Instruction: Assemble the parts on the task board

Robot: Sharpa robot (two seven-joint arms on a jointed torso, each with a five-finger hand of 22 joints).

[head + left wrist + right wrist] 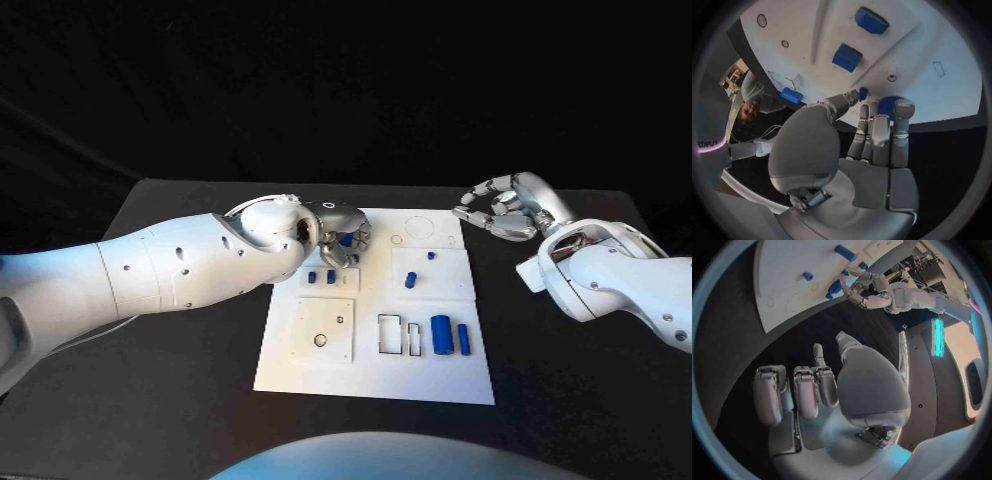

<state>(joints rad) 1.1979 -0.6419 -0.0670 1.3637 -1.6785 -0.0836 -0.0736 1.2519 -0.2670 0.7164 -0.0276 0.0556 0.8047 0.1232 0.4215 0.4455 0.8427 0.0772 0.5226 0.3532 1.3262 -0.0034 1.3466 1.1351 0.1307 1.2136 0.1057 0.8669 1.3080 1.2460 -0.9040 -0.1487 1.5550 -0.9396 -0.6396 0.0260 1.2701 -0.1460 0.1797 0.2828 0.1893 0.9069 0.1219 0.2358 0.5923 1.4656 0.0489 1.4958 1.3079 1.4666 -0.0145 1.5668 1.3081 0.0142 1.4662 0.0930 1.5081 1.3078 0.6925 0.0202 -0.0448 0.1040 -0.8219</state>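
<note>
The white task board (375, 345) lies in the middle of the black table. My left hand (335, 230) hovers over its far left corner. Thumb and fingertips (864, 111) close round a small blue round part (888, 105), which the fingers partly hide. Two small blue blocks (322, 277) sit just in front of that hand. A short blue peg (410, 279) and a tiny blue piece (430, 254) lie mid-board. Two blue cylinders (450, 336) lie near the front right. My right hand (505, 208) hangs off the board's far right corner with its fingers curled in and nothing in it.
Outlined recesses (397, 335) and a square plate with a small ring (326, 328) mark the board's front half. Black table (577, 370) surrounds the board on all sides. In the right wrist view the board (792, 290) and my left hand (864, 287) lie beyond the right hand.
</note>
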